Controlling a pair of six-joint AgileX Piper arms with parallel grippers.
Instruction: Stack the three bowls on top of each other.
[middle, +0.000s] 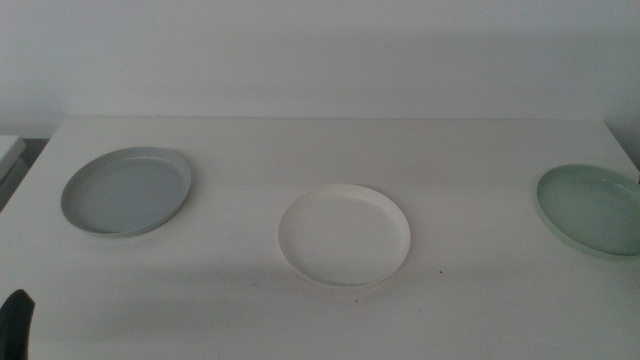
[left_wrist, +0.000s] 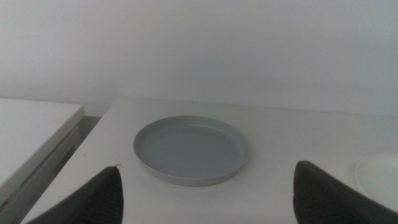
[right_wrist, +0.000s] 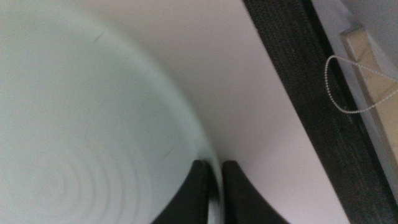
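Note:
Three bowls rest apart on the white table (middle: 330, 140). The light grey-blue bowl (middle: 126, 190) is at the left, the white bowl (middle: 344, 236) in the middle, and the pale mint green bowl (middle: 592, 208) at the right edge. My left gripper (left_wrist: 208, 193) is open, its jaws spread wide, short of the grey-blue bowl (left_wrist: 190, 149); only a dark tip (middle: 16, 322) shows in the middle view. My right gripper (right_wrist: 214, 186) is shut on the rim of the mint green bowl (right_wrist: 87, 124). The middle view does not show this gripper.
A second white surface (left_wrist: 31, 127) stands beside the table's left edge, with a gap between them. Past the table's right edge run a dark strip (right_wrist: 298, 68) and a beaded cord (right_wrist: 348, 87). The white bowl's edge (left_wrist: 380, 177) shows beside the left gripper.

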